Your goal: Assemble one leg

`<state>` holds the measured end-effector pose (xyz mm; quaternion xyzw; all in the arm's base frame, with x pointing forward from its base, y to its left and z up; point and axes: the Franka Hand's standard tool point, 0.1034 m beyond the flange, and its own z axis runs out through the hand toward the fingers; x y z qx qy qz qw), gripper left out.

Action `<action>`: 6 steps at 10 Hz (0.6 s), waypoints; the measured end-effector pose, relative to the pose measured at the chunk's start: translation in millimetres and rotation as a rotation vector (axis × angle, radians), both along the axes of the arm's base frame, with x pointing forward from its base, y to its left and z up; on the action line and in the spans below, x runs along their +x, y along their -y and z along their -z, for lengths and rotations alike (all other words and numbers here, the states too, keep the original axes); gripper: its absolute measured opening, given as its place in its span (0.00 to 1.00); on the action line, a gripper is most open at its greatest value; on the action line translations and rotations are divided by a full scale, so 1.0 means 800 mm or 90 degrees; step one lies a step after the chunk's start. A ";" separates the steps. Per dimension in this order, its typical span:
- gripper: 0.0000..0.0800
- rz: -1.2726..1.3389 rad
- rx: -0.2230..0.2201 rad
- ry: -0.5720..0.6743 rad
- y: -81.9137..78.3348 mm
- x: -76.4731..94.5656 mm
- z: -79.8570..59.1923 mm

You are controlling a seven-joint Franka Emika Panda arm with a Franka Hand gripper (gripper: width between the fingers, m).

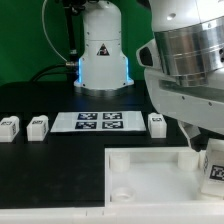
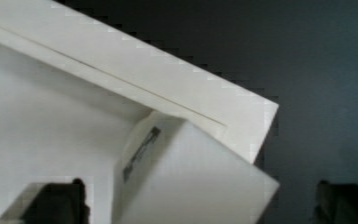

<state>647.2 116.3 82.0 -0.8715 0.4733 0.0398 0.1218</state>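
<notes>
A white leg (image 1: 214, 168) with a black-and-white tag stands at the near right corner of the large white panel (image 1: 140, 165) on the exterior view's right. My gripper (image 1: 208, 155) is down over it. In the wrist view the leg (image 2: 202, 170) is a white block between my two dark fingertips (image 2: 55, 203), with a gap on each side. The gripper (image 2: 197, 202) is open around the leg and not touching it. The panel's corner (image 2: 105, 70) lies just beyond. Three more legs lie on the black table: two at the exterior view's left (image 1: 9, 125) (image 1: 38, 125) and one near the middle (image 1: 157, 123).
The marker board (image 1: 98, 121) lies flat between the loose legs. The robot's white base (image 1: 102, 55) stands behind it. A round socket (image 1: 121, 195) shows in the panel's near left corner. The arm's bulk fills the exterior view's upper right.
</notes>
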 end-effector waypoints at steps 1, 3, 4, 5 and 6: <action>0.81 -0.053 -0.003 0.014 0.000 0.000 0.000; 0.81 -0.261 -0.031 0.062 0.002 0.000 0.000; 0.81 -0.361 -0.049 0.086 0.001 0.002 -0.001; 0.81 -0.412 -0.052 0.099 0.001 0.002 0.000; 0.81 -0.416 -0.050 0.100 0.001 0.002 0.000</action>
